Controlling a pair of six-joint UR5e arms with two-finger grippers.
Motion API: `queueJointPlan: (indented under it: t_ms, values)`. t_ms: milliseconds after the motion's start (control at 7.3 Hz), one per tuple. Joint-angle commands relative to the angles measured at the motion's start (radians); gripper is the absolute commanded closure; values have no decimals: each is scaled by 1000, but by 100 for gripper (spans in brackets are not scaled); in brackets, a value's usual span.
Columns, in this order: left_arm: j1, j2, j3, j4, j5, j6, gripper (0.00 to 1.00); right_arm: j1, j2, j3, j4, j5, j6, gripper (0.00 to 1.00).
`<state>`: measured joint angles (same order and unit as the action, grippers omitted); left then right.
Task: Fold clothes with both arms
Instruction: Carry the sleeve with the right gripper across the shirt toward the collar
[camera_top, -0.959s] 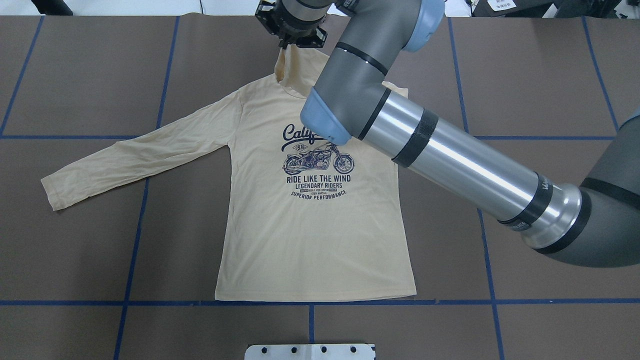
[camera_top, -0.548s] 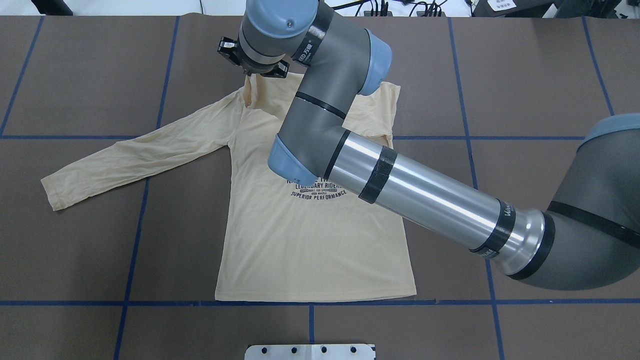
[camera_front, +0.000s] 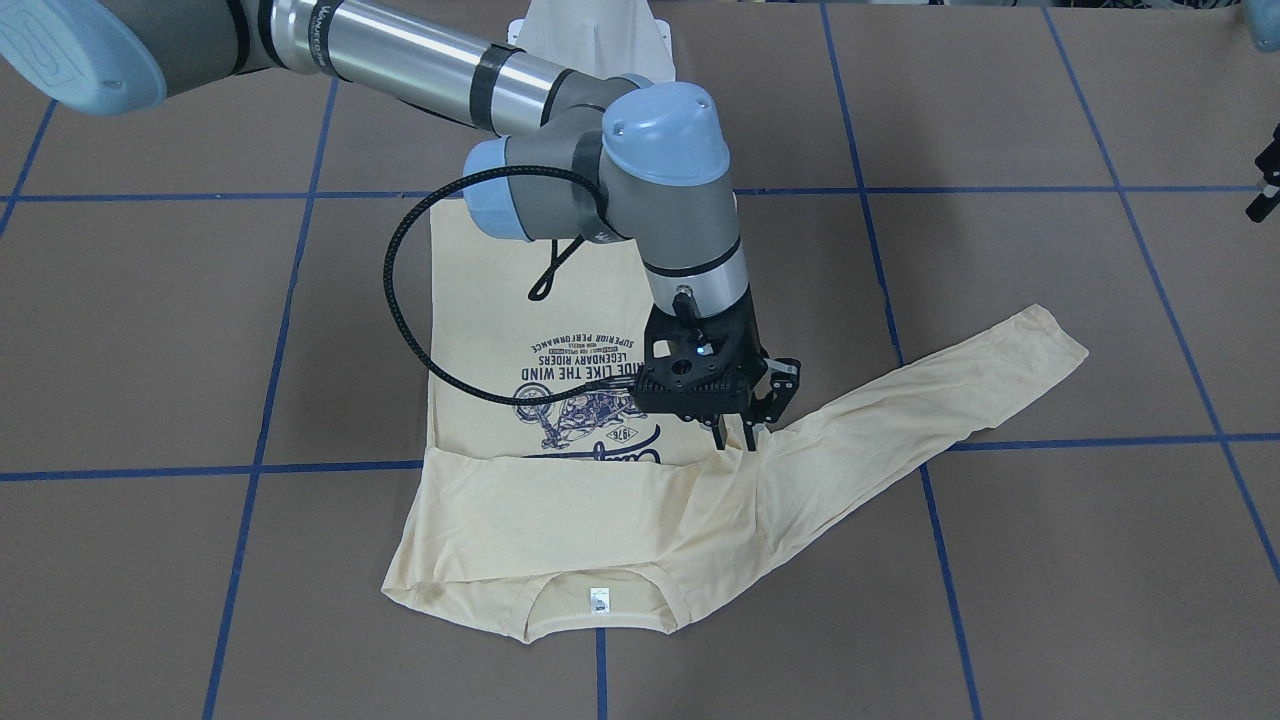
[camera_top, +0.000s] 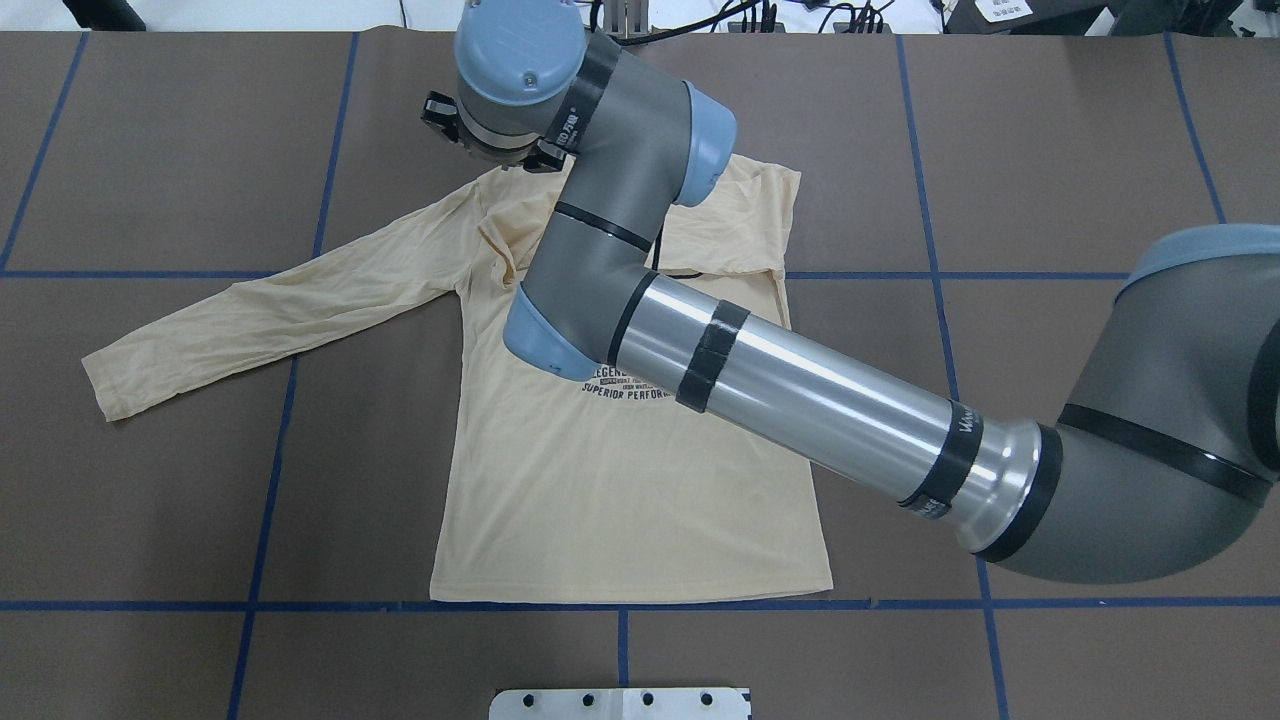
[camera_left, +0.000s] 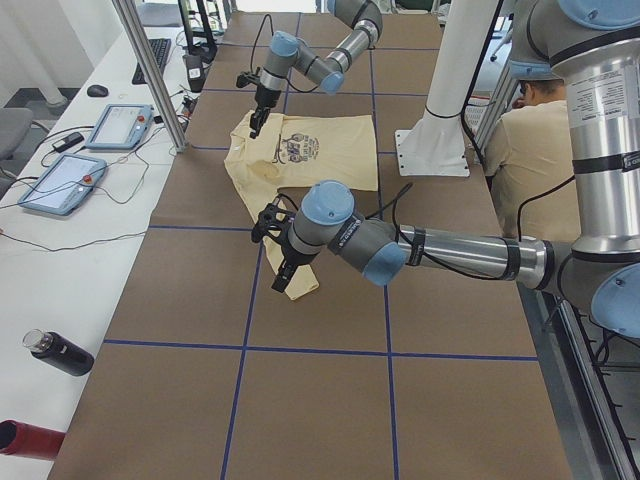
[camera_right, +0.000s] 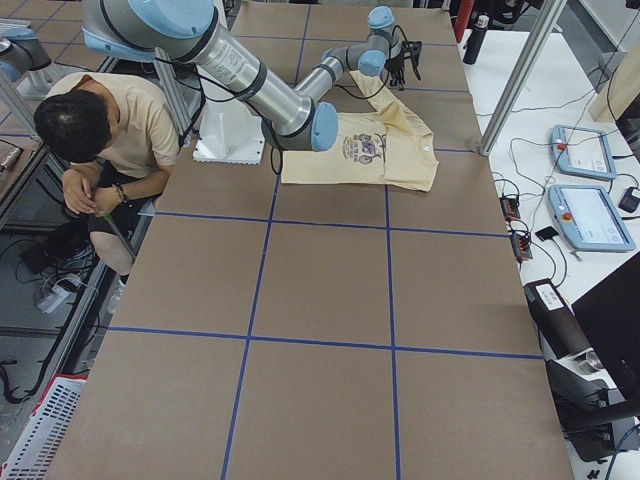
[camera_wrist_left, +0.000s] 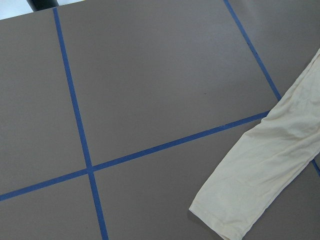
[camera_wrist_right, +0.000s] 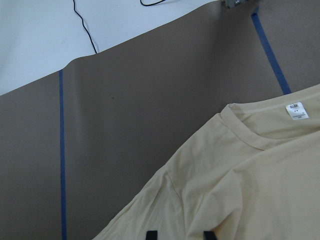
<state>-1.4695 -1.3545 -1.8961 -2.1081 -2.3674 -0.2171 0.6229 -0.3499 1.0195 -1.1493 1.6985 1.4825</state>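
Right gripper (camera_front: 735, 438): fingers apart and pointing down, tips well above the cloth where the left sleeve joins the body.
Right arm (camera_top: 800, 400): reaches diagonally over the chest from the desk's right side and covers most of the print.
T-shirt (camera_top: 620, 500): lies flat, print up, mid-desk (camera_top: 1100, 150). The hem runs along a blue tape line (camera_top: 300, 606) near the robot-side edge, and the collar faces the far edge.
Right sleeve (camera_front: 560, 500): folded across the upper chest toward the left shoulder.
Left sleeve (camera_top: 280, 310): stretched out toward the desk's left end.
Neck label (camera_front: 599, 598): exposed inside the collar.
Left gripper (camera_left: 282, 268): held over the desk near the left sleeve's cuff. Whether its fingers are apart or together cannot be told.
Room: brown desk surface shows between the collar and the far edge, and to the right of the body.
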Motion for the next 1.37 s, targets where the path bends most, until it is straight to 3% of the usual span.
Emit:
queueJointPlan:
  t_ms: [0,274,411,685,959,1233]
  values:
    - [0,0,5,-1,-3,4,0,-11,66,-76,34,-33,77,1]
    - [52,-24,37,-18,-15,-13,0,-6,65,-49,28,-17,175,1]
    - [90,-29,41,-54,-30,-137,0,12,4,65,-45,60,202,1]
    - [201,-29,163,-250,-26,-206,0,98,-253,349,-80,295,191,1]
    - [266,-130,325,-303,-24,-291,0,106,-387,477,-79,302,183,1]
    - [349,-182,391,-323,109,-360,3,106,-437,522,-14,291,180,1]
